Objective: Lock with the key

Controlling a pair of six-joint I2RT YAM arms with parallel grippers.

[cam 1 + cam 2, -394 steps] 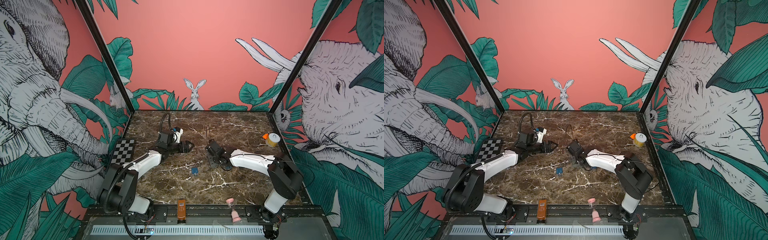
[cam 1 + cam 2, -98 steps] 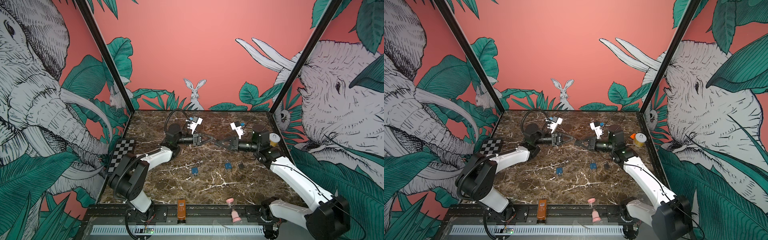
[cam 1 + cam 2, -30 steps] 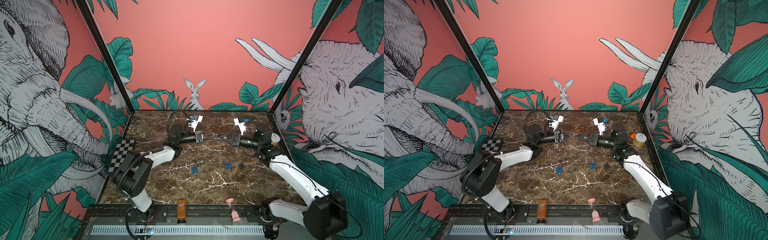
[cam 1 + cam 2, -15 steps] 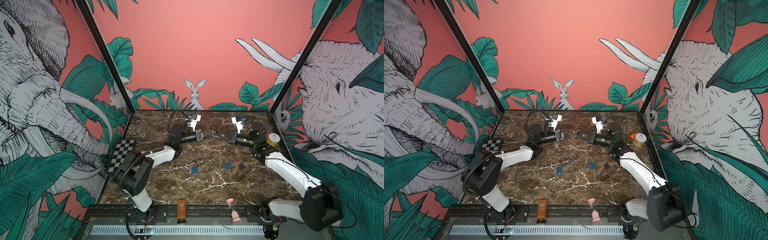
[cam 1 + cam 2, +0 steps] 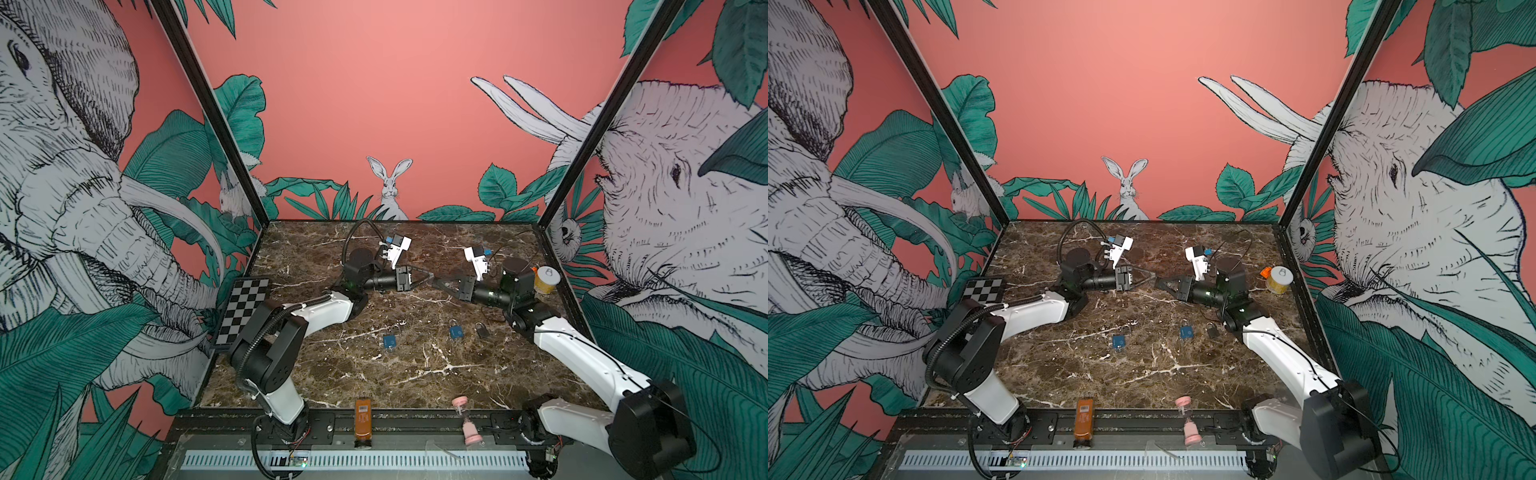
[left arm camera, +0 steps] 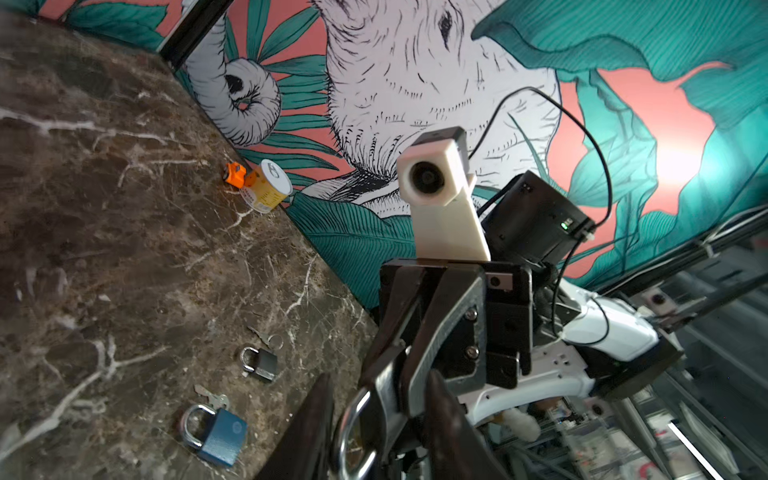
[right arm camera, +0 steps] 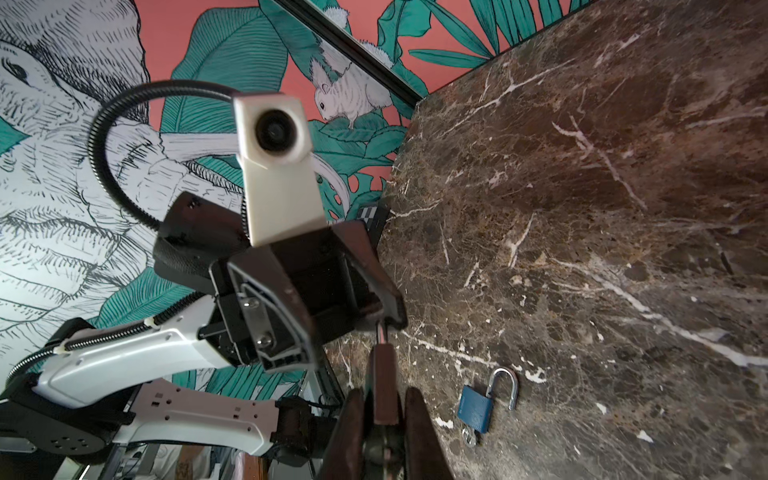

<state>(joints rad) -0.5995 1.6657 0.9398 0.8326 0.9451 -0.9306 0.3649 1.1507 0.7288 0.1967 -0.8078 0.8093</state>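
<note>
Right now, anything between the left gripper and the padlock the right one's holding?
Nothing visible. The right gripper is shut on the padlock in mid-air, and the left gripper is open with a finger either side of the shackle. The nearest loose blue padlock lies on the table below.

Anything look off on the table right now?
One blue padlock lies with its shackle swung open; the second blue padlock and the grey padlock look shut. Nothing spilled or broken.
</note>
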